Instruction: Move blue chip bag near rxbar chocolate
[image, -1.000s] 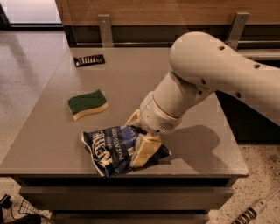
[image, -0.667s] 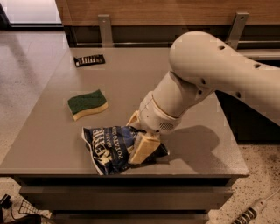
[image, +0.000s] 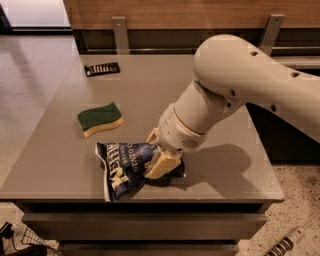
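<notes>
1. My claw (image: 153, 156) is down on the near part of the grey table (image: 165, 80), close to the middle of its near edge.
2. Its two tan fingers (image: 161, 164) stand on either side of the right end of the blue chip bag (image: 124, 166), one on the far side and one lying across the near side, with crumpled foil pinched between them; so the claw is clamped on the bag.
3. The bag lies flat and crinkled on the tabletop, white lettering up, its left corner hanging close to the near edge of the table.
4. My arm (image: 240, 85) comes in from the right, thick and cream-coloured, and its wrist bends down and left to the bag. It throws a shadow on the table just right of the bag.
5. The rxbar chocolate (image: 102, 69) lies flat at the far left corner of the table, a small black wrapper with a row of white print, well apart from the bag.
6. Between the two, nearer the bag, sits a green-and-yellow sponge (image: 100, 119), green side up. It is just beyond the bag's far left corner, not touching it.
7. Beyond the table runs a wooden wall with two metal brackets (image: 120, 32).
</notes>
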